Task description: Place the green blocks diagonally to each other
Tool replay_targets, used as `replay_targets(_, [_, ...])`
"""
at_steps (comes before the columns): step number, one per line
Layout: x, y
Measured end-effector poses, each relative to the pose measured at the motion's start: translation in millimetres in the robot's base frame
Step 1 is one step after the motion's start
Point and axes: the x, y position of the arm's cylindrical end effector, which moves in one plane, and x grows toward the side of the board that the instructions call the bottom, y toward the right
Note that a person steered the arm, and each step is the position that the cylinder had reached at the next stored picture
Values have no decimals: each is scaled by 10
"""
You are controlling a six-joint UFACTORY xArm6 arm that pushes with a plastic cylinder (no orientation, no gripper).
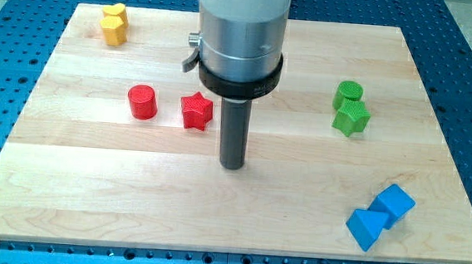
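Note:
A green cylinder (349, 92) and a green star block (351, 118) stand touching at the view's right, the cylinder just above the star. My tip (233, 164) rests on the board near the middle, well to the left of and below both green blocks. It sits just right of and below the red star (196, 111), touching nothing.
A red cylinder (141, 102) stands left of the red star. Two yellow blocks (114, 24) sit together at the top left. A blue cube (393, 204) and a blue triangular block (366, 228) touch at the bottom right. The wooden board (90, 197) lies on a blue perforated table.

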Motion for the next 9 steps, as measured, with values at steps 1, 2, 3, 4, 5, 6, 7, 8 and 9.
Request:
replay_targets(1, [-68,23])
replay_targets(2, [-68,34])
replay_targets(3, [-69,223])
replay_targets(4, [-69,854])
replay_targets(5, [-130,1793])
replay_targets(6, [-714,2339])
replay_targets(7, [-1331,2336])
replay_targets(8, [-1343,2147])
replay_targets(9, [-1201,2056])
